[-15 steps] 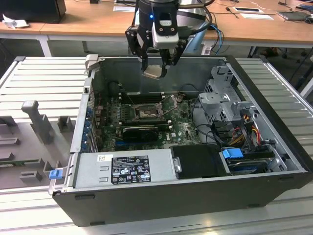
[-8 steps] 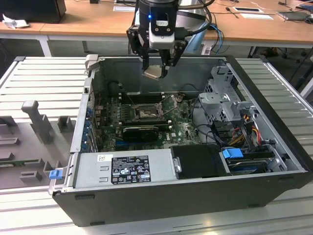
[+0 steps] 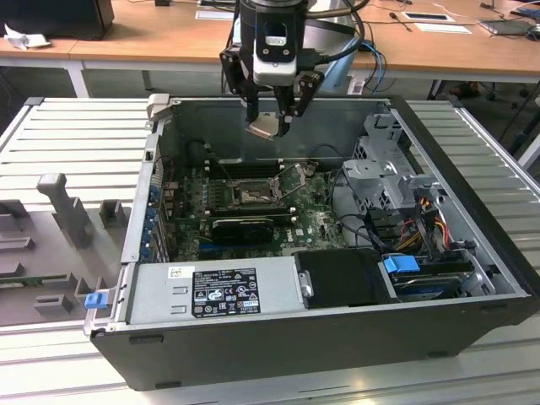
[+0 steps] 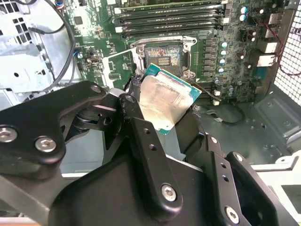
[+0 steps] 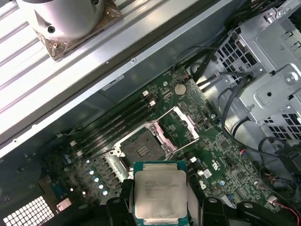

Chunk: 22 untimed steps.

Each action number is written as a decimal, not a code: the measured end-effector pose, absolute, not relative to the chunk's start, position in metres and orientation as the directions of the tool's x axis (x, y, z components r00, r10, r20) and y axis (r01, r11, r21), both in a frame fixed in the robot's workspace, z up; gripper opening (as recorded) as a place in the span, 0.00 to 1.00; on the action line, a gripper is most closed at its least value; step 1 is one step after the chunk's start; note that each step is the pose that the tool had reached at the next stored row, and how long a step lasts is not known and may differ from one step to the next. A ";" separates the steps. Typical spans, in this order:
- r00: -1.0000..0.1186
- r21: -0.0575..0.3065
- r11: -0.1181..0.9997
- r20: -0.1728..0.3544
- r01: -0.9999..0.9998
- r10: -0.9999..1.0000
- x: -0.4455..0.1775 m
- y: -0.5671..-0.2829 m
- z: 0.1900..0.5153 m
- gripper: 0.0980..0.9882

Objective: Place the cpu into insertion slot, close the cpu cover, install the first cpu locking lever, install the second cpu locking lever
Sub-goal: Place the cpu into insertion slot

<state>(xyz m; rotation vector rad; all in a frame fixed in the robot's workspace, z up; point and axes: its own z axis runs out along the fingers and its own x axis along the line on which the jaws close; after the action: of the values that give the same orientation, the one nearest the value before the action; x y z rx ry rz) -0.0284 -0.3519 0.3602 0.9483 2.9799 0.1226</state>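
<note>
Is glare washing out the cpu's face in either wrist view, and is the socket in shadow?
Second wrist view: the cpu face glares pale; the insertion slot is lit, with a dark centre. First wrist view: cpu evenly lit, no glare. Exterior view: the slot sits in the case's dim interior.

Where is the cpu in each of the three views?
Exterior view: the cpu hangs in the hand, above the open case.
Second wrist view: the cpu, tilted, in front of the insertion slot.
First wrist view: the cpu, metal face showing, clear of the insertion slot.
Shared landmark: the insertion slot.
</note>
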 end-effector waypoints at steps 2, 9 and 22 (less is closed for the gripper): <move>-0.804 0.078 0.801 0.012 0.593 0.594 -0.028 -0.352 0.360 0.50; -0.767 0.078 0.764 0.012 0.640 0.642 -0.028 -0.352 0.359 0.50; -0.674 0.077 0.672 0.012 0.737 0.738 -0.028 -0.352 0.358 0.50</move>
<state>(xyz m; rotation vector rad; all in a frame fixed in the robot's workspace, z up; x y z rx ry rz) -0.0285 -0.3519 0.3579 1.2590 2.8538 0.1181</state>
